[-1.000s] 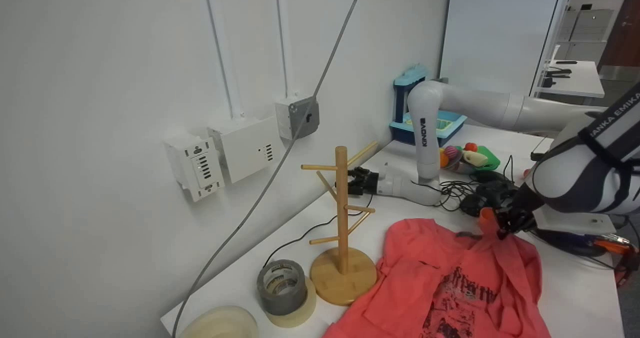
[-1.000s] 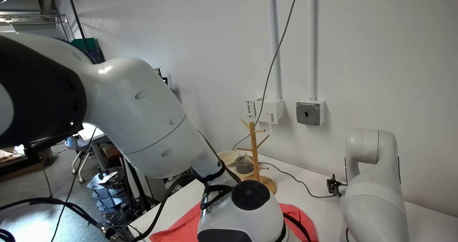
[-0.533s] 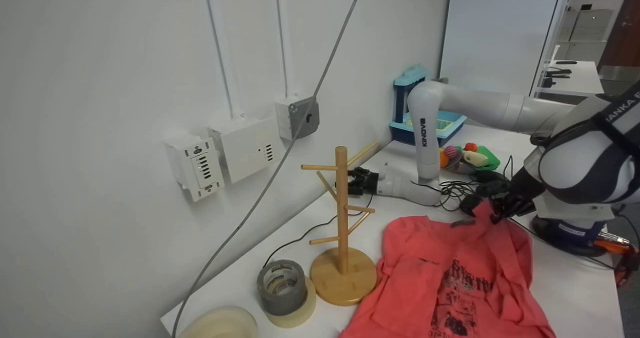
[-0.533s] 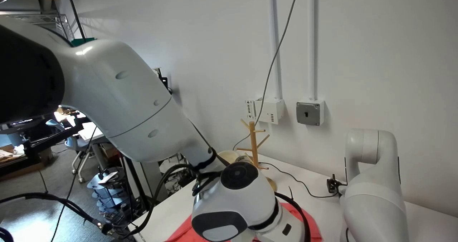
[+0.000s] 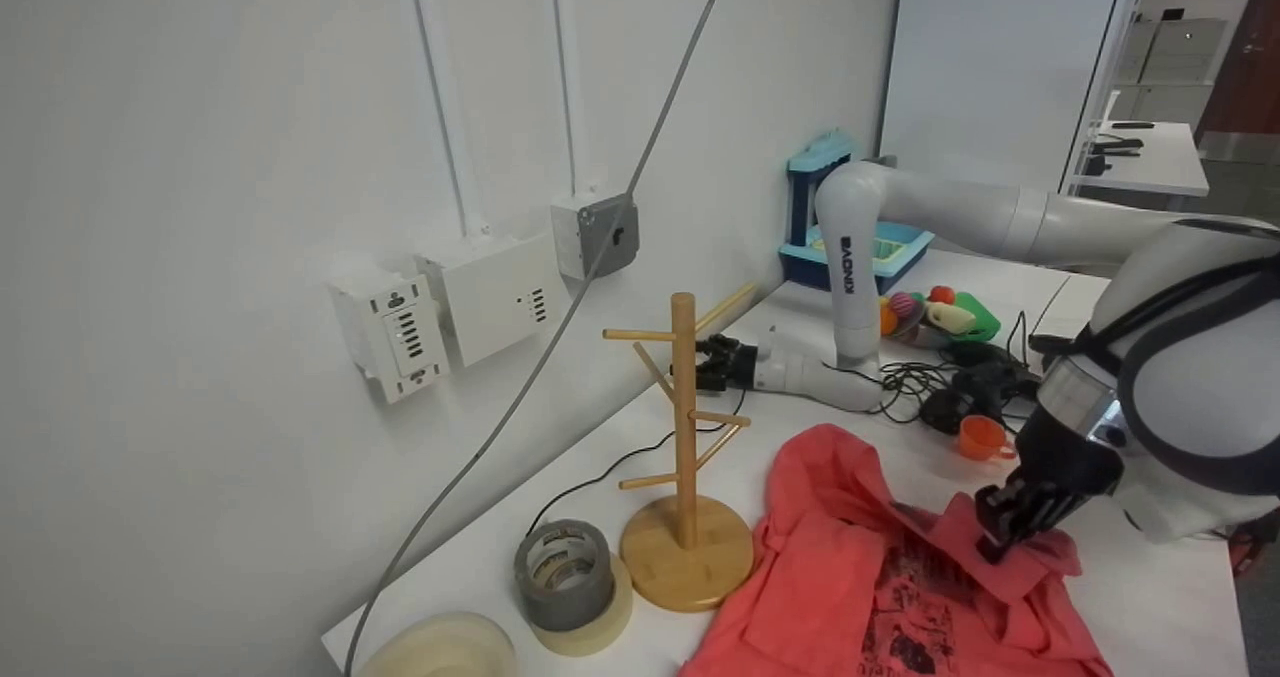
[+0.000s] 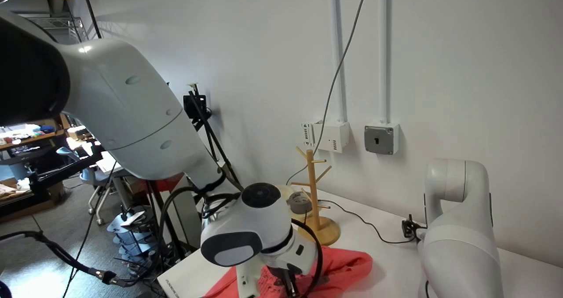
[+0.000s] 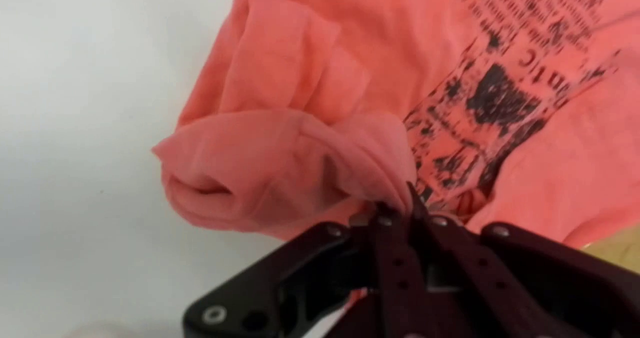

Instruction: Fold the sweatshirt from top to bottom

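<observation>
Coral-red, the sweatshirt [image 5: 835, 592] sprawls across the white worktop [image 5: 1165, 597] beside the wooden mug tree [image 5: 685, 447]; the black hand [image 7: 406, 205] pinches a fold of its fabric between its fingers, near an orange cup [image 5: 979, 439].

There is one sweatshirt [image 5: 835, 587], one mug tree [image 5: 685, 457] with six pegs [image 5: 640, 335], three wall boxes [image 5: 495, 297] and two robot arms [image 5: 851, 267].

Light's soft and fairly even overall, but in an exterior view the floor [image 6: 35, 274] well left of the mug tree [image 6: 311, 185] has harsh white glare; wrist view's kinda blurry.
</observation>
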Controlling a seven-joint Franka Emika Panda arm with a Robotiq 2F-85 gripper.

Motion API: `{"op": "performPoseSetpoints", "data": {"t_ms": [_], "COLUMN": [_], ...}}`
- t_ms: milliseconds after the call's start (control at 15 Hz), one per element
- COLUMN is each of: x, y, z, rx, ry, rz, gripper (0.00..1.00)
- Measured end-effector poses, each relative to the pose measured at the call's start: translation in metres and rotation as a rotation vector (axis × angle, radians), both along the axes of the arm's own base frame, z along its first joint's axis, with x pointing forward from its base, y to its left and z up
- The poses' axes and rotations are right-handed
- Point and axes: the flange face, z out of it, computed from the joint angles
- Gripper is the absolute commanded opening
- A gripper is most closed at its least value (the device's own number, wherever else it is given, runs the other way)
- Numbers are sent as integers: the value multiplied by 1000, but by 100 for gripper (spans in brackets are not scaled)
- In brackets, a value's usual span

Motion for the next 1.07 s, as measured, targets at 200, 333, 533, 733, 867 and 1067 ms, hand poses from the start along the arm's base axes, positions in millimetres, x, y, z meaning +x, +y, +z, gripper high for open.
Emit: {"op": "performPoseSetpoints", "data": {"t_ms": [200, 333, 533, 733, 867, 1067], "x": [-10, -17, -27, -40, -48, -52], "y": [32, 50, 78, 107, 123, 129], "z": [0, 0, -2, -8, -12, -14], "rx": [26, 40, 58, 68, 70, 53], "ry": [43, 69, 106, 146, 175, 208], "rz": [102, 164, 259, 347, 391, 436], "gripper": [2, 2, 2, 2, 2, 2]}}
